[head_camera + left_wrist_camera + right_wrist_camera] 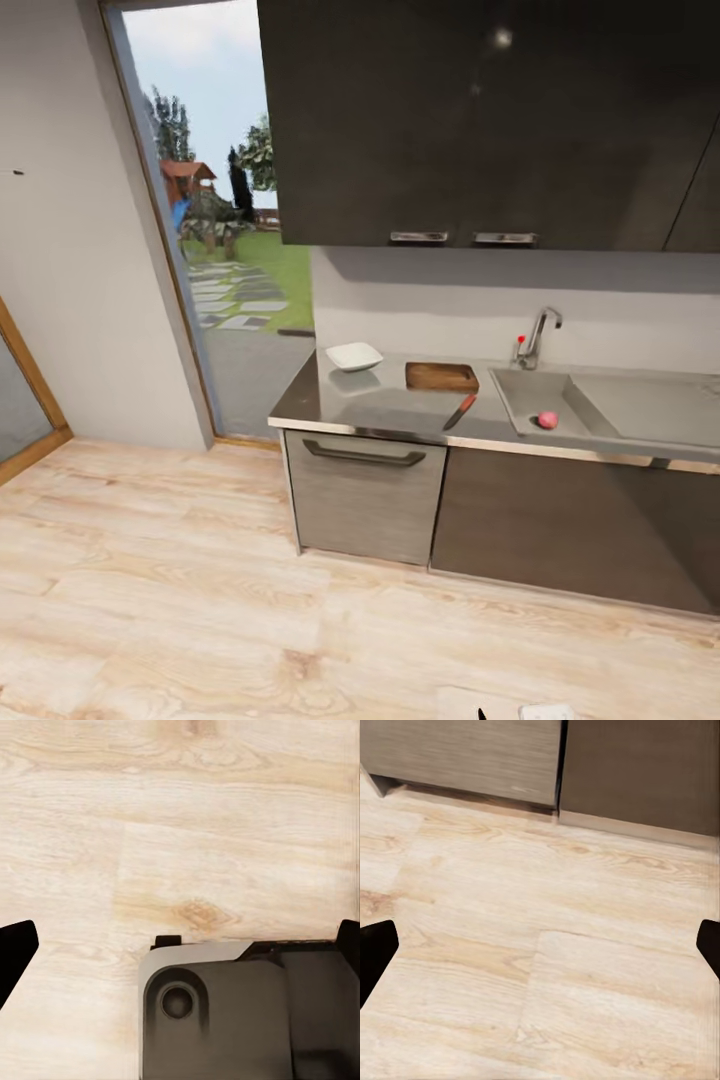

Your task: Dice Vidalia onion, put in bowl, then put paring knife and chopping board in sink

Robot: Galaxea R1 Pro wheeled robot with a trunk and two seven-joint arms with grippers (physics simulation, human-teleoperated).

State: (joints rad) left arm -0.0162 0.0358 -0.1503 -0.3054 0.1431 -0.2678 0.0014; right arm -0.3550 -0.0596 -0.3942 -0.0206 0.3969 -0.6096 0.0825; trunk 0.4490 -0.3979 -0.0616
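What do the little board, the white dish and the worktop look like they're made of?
The chopping board looks like wood: dark brown and matt. The bowl seems glazed ceramic or plastic: plain white and smooth. The countertop looks like polished metal or stone: grey, glossy, with soft reflections.

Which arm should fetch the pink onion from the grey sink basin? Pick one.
Right, tentatively. The small pink onion lies in the grey sink basin right of centre in the head view. Both grippers hang open over the floor, so drive closer first.

Light wood-plank floor (200, 600); dark glossy wall cabinets (480, 120) overhead; grey drawer front (365, 495) with dark bar handle; open doorway (225, 230) showing garden.
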